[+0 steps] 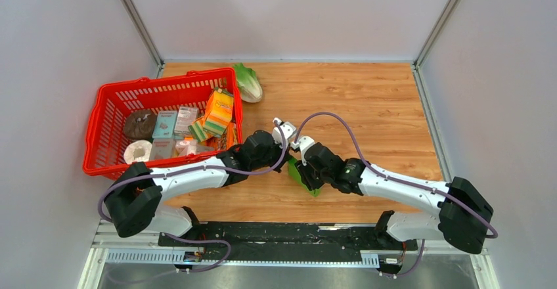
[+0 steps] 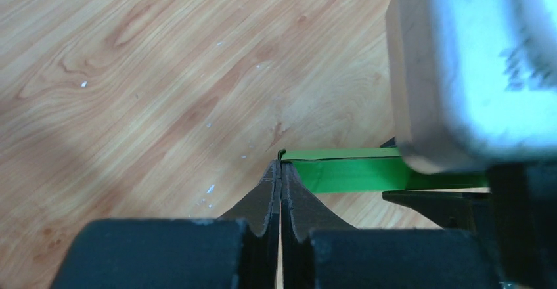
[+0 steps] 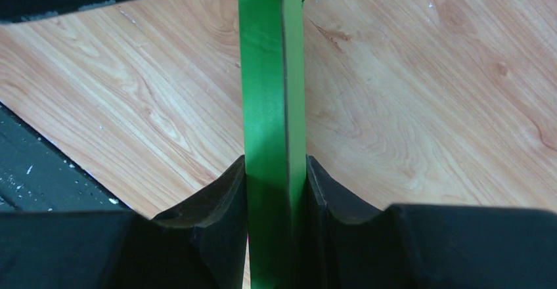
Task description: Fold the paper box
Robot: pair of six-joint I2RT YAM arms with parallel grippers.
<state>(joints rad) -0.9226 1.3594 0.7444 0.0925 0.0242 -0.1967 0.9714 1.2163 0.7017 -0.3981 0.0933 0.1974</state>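
The paper box point(image 1: 300, 176) is bright green card, held just above the wooden table between the two arms. In the right wrist view it runs as a narrow upright green strip point(image 3: 272, 92) away from the camera. My right gripper point(image 3: 276, 171) is part open around it, one finger on each side. In the left wrist view the box point(image 2: 348, 171) stretches off to the right. My left gripper point(image 2: 281, 165) is shut, its tips pinching a thin edge at the box's end corner. From above, the left gripper point(image 1: 289, 160) and the right gripper point(image 1: 304, 173) meet nearly head-on at the box.
A red basket point(image 1: 98, 126) with several groceries, among them an orange carton point(image 1: 219, 110), stands at the left. A lettuce point(image 1: 248, 82) lies just right of it. The right wrist's white housing point(image 2: 473, 66) looms close on the left gripper's right. The black base rail point(image 1: 282, 234) edges the near side.
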